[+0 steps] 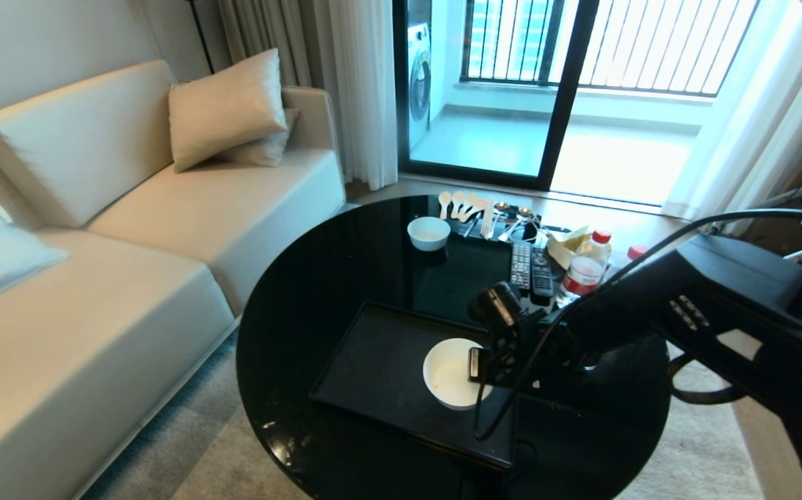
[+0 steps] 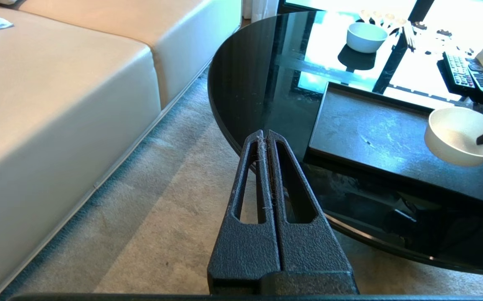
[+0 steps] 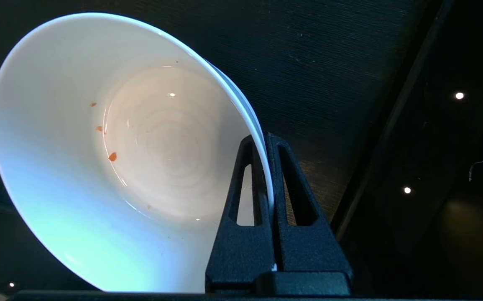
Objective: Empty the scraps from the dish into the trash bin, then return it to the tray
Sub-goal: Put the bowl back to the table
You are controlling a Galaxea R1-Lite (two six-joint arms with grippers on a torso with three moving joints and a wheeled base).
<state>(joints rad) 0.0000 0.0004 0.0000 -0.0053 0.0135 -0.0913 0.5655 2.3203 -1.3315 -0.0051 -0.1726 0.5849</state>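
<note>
- I see a round glossy black surface (image 1: 317,292) beside a cream sofa (image 1: 130,229), with balcony doors (image 1: 553,83) behind.
- My right hand (image 3: 266,142) is clamped on the rim of the dish (image 3: 99,167), over the tray (image 1: 380,368); only orange specks remain inside.
- My left hand (image 2: 265,136) hangs closed and empty beside the surface.
- I can read no labels.

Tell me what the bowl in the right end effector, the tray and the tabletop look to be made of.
Bowl: likely glazed ceramic, glossy white, with sharp highlights and a thin rim.
Tray: matte black, perhaps plastic or coated wood; its surface shows a fine grain and only dull sheen.
Tabletop: probably black glass or high-gloss lacquer, since it mirrors the window clearly.
</note>
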